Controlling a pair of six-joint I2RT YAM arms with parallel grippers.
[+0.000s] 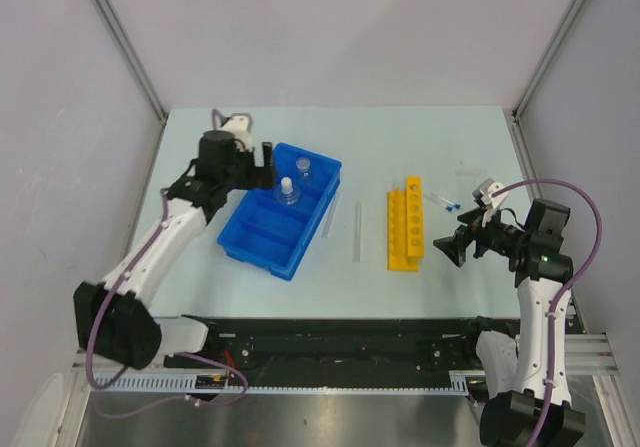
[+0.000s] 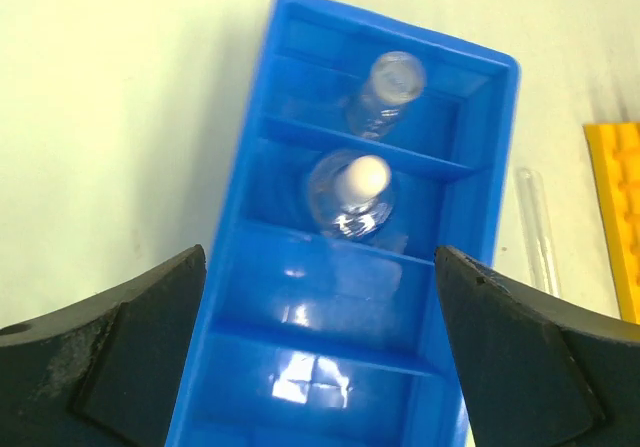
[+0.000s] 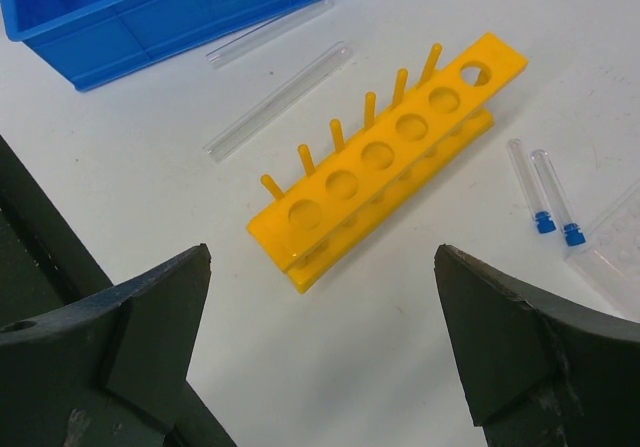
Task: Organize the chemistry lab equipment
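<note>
Spanning the table's [image 1: 400, 137] ten o'clock side, the blue tray [image 1: 258, 235] sits below the left gripper [image 2: 320, 307], whose jaws are spread and empty. The right gripper [image 3: 322, 307], equally spread, hovers at four o'clock of the yellow rack [image 3: 385, 157]. Two thin tubes [image 1: 356, 232] lie between tray and rack, two flasks [image 2: 350, 202] sit in the tray's far compartments, and two blue-tipped droppers [image 3: 545, 192] lie at the rack's two o'clock

Top cam: high behind the bases, looking down on the whole surface [image 1: 420, 137]. Left wrist: close over tray [image 2: 480, 207]. Right wrist: oblique, farther off, on rack [image 3: 360, 167]. Both wrist views share tray and rack.
</note>
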